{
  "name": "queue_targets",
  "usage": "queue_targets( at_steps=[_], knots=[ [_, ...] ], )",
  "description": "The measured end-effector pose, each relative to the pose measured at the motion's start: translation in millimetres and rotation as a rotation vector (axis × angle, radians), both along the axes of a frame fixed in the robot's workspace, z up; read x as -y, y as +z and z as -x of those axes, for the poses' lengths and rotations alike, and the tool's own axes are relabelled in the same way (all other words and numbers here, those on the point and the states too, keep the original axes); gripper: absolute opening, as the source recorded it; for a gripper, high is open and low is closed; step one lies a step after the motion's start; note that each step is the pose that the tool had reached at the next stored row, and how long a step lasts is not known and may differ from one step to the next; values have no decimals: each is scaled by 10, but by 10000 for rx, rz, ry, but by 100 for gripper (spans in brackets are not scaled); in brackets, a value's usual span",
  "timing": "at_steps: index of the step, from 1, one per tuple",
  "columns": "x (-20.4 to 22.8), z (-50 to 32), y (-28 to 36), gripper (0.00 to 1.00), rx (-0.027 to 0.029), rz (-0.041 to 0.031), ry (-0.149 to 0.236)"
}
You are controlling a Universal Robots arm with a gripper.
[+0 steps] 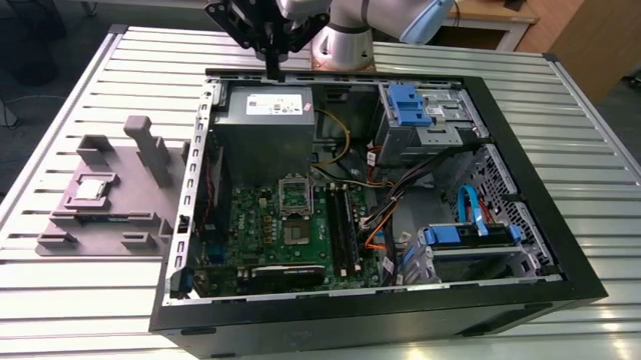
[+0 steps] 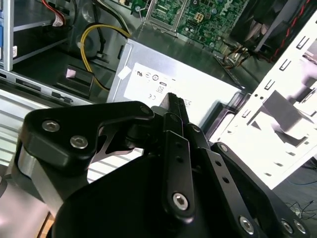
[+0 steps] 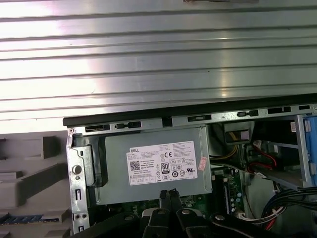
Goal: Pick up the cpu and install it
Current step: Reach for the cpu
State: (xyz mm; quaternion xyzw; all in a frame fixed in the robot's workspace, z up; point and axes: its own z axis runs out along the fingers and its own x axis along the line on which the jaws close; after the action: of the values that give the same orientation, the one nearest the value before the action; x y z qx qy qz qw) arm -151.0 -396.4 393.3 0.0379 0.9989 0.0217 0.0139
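Hovering above power supply (image 1: 266, 112), your gripper (image 1: 272, 73) sits pressed together, empty. Cpu (image 1: 93, 187) lies flat on tray (image 1: 62, 219), exterior view's left of case (image 1: 350, 330), well apart from gripper. Likely light, stiff, slick-topped, fragile underneath: grip opposite rim edges

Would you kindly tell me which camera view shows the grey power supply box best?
The first wrist view: the power supply box faces it squarely, with its label whole. The exterior view shows the box from farther off, at an angle. The second wrist view shows it slanted, partly behind the gripper.
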Motion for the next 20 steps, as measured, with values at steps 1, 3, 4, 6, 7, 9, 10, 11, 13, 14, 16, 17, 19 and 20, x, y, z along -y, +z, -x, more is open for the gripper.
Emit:
queue_targets(
  at_steps=[1,3,4,6,7,9,10,11,13,14,16,17,19,20],
  knots=[
    [-2,14,0,11,0,0,0],
    [-6,43,0,11,0,0,0],
    [-8,56,-1,11,1,-1,1],
    [-11,83,0,11,0,0,1],
    [-13,95,-1,11,0,0,1],
    [-16,121,-1,11,0,0,0],
    [-18,134,-1,11,1,0,0],
    [-19,147,-1,11,1,-1,0],
    [-22,172,-1,11,0,0,0],
    [-23,183,-1,11,0,0,0],
    [-24,201,-1,11,1,-1,0],
    [-25,210,-1,11,1,-1,1],
    [-26,229,-1,11,0,0,1],
    [-27,240,-1,11,0,0,1]
  ],
)
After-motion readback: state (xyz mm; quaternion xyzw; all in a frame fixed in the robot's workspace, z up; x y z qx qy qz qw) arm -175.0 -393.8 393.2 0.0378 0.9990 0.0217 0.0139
